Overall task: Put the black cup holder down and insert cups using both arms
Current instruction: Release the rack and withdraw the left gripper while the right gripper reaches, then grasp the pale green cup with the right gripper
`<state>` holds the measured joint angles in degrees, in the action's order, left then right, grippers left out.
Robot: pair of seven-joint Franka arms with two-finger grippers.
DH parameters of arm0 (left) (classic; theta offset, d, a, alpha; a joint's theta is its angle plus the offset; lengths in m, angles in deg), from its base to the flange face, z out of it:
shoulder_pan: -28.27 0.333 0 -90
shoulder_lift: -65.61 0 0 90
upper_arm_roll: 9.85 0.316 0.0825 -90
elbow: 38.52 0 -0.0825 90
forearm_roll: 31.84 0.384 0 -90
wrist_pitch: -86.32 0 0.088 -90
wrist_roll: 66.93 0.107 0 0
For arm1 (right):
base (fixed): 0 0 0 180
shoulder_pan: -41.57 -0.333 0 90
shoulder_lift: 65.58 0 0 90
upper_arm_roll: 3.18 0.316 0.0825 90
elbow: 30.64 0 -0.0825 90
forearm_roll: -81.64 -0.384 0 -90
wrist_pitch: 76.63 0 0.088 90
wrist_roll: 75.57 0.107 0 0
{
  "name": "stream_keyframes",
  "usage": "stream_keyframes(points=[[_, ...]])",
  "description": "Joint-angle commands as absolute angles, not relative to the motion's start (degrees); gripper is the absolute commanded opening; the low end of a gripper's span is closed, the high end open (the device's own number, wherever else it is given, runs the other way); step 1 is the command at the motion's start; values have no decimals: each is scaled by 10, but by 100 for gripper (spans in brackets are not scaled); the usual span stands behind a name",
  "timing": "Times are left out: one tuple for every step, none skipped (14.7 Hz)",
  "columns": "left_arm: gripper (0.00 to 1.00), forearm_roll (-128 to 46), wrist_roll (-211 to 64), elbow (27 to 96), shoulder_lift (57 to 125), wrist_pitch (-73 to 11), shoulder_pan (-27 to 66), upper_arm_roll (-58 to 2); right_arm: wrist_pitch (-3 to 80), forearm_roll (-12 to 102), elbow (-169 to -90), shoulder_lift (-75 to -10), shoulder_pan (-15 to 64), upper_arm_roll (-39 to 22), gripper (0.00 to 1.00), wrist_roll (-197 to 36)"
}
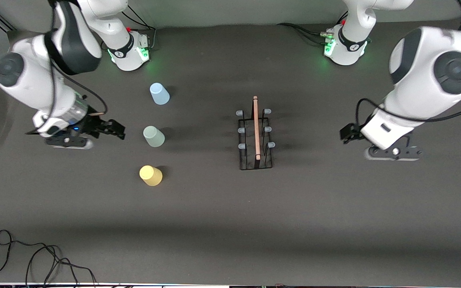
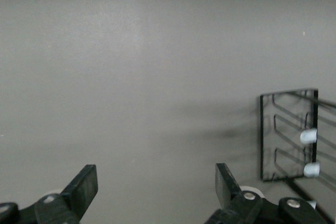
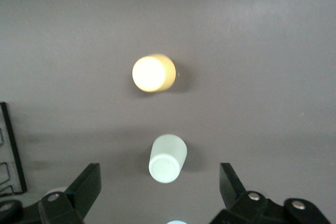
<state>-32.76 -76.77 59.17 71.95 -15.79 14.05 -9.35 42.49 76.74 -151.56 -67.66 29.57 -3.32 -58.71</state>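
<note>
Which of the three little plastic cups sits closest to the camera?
The yellow plastic cup; the pale green cup and light blue cup stand farther back.

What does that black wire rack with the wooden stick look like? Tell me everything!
The black wire cup holder is a thin metal frame standing upright on the dark table. A light wooden rod handle runs along its top, with six pale-blue-capped pegs, three per side. It holds no cups, and nothing touches it except the table.
</note>
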Motion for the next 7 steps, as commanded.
stream_keyframes(points=[[100, -334, -692, 604, 683, -113, 174, -99, 451, 760, -1571, -672, 288, -37, 100, -578], [100, -333, -657, 604, 676, -96, 198, -98, 464, 760, -1587, -664, 287, -37, 100, -578], [100, -334, -613, 601, 673, -87, 232, -99, 472, 750, -1595, -656, 287, -37, 100, -578], [100, -334, -563, 600, 671, -83, 267, -99, 476, 723, -1597, -647, 287, -37, 100, -578], [100, -334, -522, 600, 671, -82, 293, -99, 482, 707, -1598, -640, 287, -37, 100, -579], [100, -334, -494, 601, 668, -82, 318, -99, 491, 705, -1598, -633, 281, -37, 100, -579], [100, -334, -480, 604, 661, -84, 339, -98, 503, 700, -1598, -623, 267, -38, 100, -578]])
